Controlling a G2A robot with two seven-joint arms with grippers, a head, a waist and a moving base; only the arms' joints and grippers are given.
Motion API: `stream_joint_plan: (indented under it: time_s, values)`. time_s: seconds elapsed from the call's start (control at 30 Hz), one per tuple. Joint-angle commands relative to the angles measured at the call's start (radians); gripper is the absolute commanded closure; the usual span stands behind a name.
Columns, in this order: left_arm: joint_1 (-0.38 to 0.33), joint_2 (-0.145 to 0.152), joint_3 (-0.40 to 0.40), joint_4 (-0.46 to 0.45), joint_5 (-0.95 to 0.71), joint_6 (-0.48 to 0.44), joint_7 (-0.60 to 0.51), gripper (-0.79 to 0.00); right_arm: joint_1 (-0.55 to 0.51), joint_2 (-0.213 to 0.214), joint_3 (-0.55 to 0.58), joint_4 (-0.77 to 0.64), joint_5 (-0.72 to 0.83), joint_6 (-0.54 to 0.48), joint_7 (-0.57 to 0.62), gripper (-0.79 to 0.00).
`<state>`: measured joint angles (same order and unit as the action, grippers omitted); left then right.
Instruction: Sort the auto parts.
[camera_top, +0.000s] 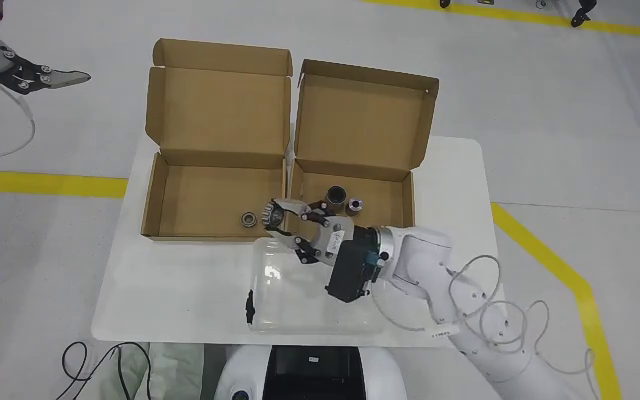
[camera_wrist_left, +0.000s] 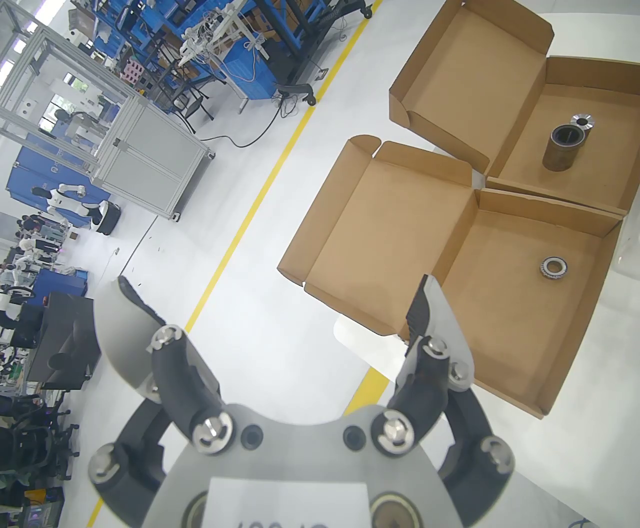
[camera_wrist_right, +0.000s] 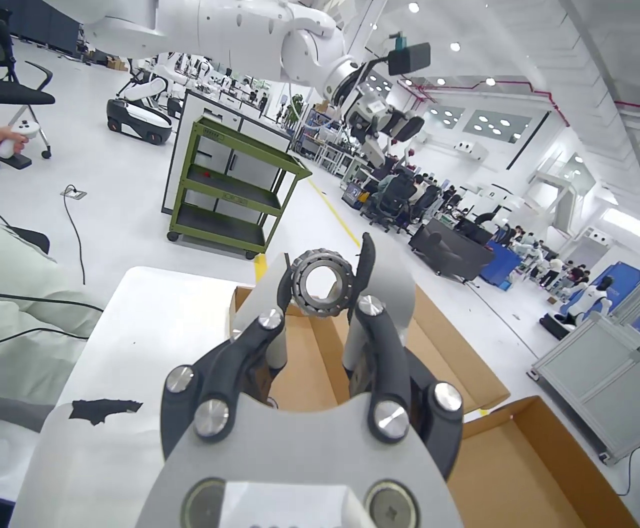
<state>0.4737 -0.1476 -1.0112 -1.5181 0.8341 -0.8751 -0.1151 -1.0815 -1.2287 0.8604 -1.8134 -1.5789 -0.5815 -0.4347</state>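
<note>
My right gripper hangs over the near right corner of the left cardboard box, shut on a steel roller bearing. A similar bearing lies on that box's floor just beside it, also the bearing. The right cardboard box holds a dark cylinder sleeve and a small silver part. My left gripper is raised beyond the table's far left side, above the floor; its fingers stand wide open with nothing between them.
A clear plastic tray sits on the white table in front of the boxes, under my right arm. Both box lids stand open toward the back. A yellow floor line runs past the table on both sides.
</note>
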Motion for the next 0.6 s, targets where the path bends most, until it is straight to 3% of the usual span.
stream_joint_plan:
  time_s: [0.0, 0.57]
  values:
    - [0.0, 0.0, 0.0, 0.0, 0.0, 0.0, 0.0, -0.785, 0.009, -0.001, 0.003, -0.017, 0.007, -0.003, 0.019, 0.0]
    - [0.0, 0.0, 0.0, 0.0, 0.0, 0.0, 0.0, -0.785, 0.076, -0.015, 0.044, -0.091, 0.084, 0.002, 0.145, 0.0]
